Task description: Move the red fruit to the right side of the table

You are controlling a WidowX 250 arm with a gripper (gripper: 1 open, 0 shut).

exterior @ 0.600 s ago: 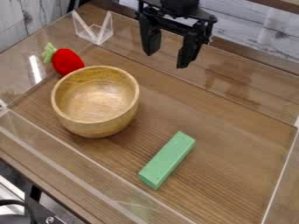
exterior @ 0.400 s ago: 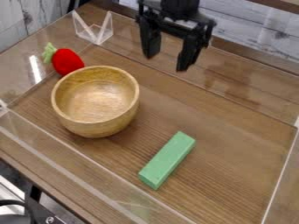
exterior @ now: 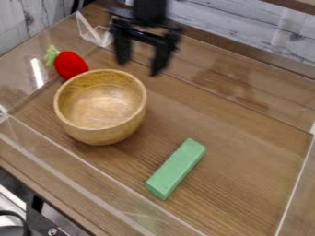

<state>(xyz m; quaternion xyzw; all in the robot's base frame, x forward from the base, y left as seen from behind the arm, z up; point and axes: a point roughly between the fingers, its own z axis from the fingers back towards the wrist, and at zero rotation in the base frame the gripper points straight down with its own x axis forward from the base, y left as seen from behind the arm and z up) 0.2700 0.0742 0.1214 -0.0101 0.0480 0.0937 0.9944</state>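
Above bowl (exterior: 101,106), gripper (exterior: 142,60) shifted left toward red fruit (exterior: 69,64); fingers apart, seemingly empty.

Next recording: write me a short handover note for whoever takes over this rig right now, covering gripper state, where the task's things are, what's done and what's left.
Gripper: open, empty, pointing down, hanging above the table behind the wooden bowl; it has shifted leftward toward the fruit in the last moment.
Red fruit: on the table at its far left, just behind-left of the bowl, untouched.
Green block: lying front-centre.
Done: only the approach.
Left: reach the fruit, grasp it, carry it to the right side, release.
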